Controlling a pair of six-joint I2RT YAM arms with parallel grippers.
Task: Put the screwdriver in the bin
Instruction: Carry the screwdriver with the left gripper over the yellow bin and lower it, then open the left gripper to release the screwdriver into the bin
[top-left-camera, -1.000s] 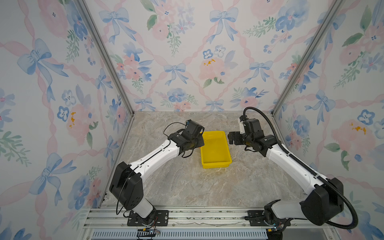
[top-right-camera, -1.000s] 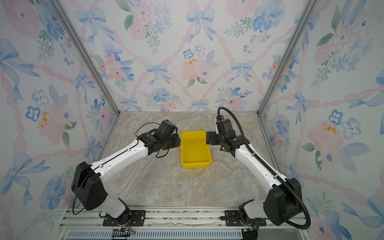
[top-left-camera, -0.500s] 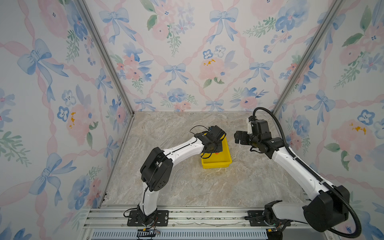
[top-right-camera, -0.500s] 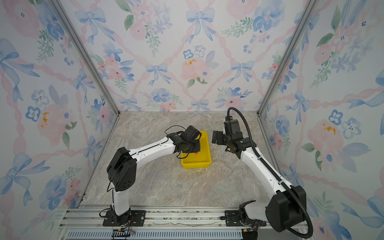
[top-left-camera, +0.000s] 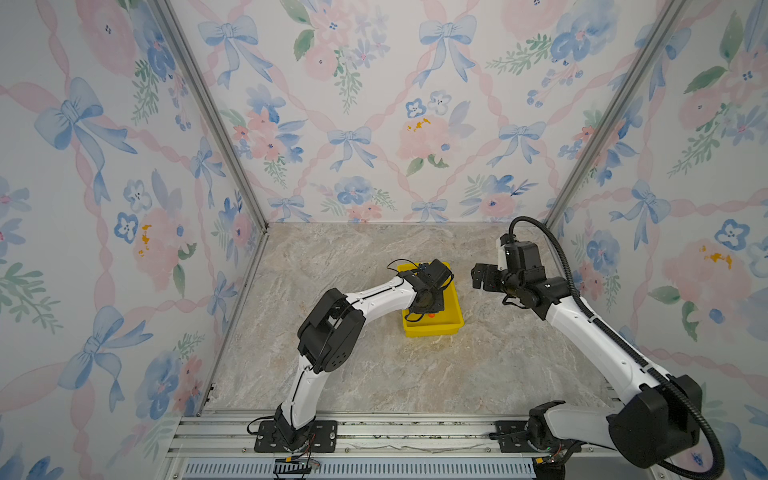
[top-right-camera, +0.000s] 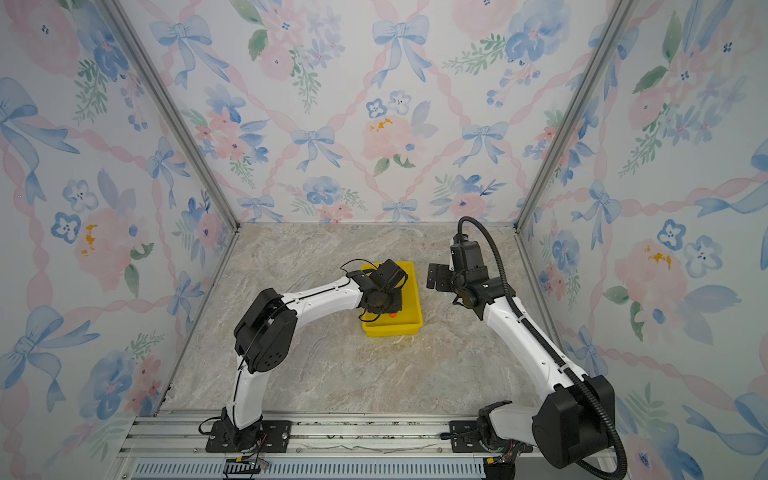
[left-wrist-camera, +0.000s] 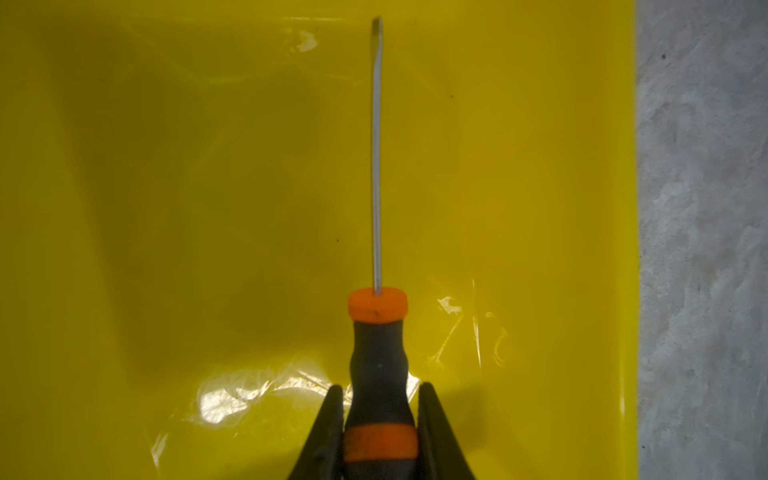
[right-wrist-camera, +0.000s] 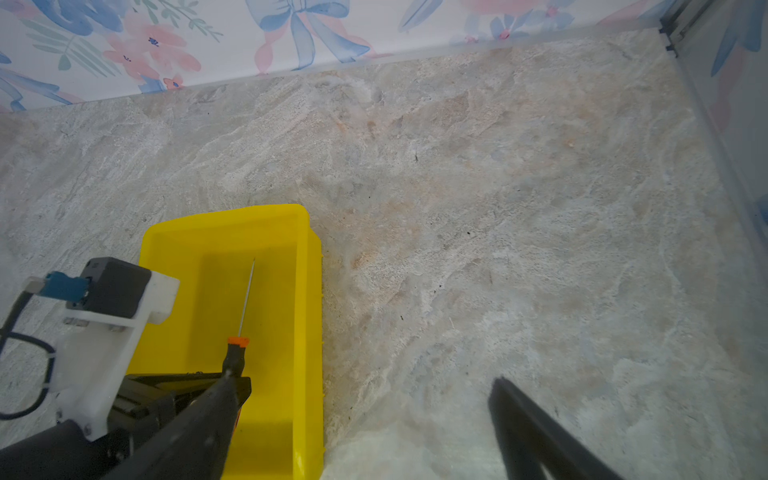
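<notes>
The left hand is clamped on the black part of the handle of the screwdriver, 1 finger on each side. The tool lies almost level inside the bin, with the shaft pointing along its length. The tip is very near the far end wall. In a top view a small orange spot, probably the end of the handle, shows near the front wall. I cannot tell if the tool already touches the floor of the bin or hangs a little above it.

The right hand is apart and empty, beside the bin and not touching it, so nothing holds the bin on the surface.

I see 3 risks from here:

1. If the hand moves forward before it lets go, the tip can hit the end wall. The bin looks light and would likely slide on the smooth surface.
2. If the fingers open while the tool is high, it can bounce. The round handle can roll, and 1 end may come to rest on the rim because the tool fills most of the length.
3. When the fingers spread or lift, they can catch a side wall and tip the bin.
</notes>
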